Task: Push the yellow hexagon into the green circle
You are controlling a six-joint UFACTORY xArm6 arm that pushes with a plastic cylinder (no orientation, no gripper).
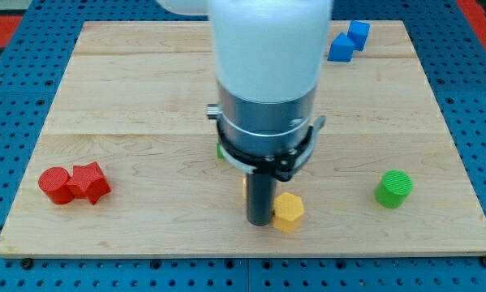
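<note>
The yellow hexagon (pixel 289 212) lies near the view's bottom, just right of centre. My tip (pixel 260 221) stands right against the hexagon's left side. The green circle (pixel 394 189) sits apart at the view's right, a little higher than the hexagon. The arm's white and grey body hides the board's middle.
A red circle (pixel 54 184) and a red block (pixel 90 182) touch each other at the view's left. Two blue blocks (pixel 349 40) sit together at the view's top right. A sliver of another green block (pixel 220 150) and a bit of yellow (pixel 244 185) peek out beside the arm.
</note>
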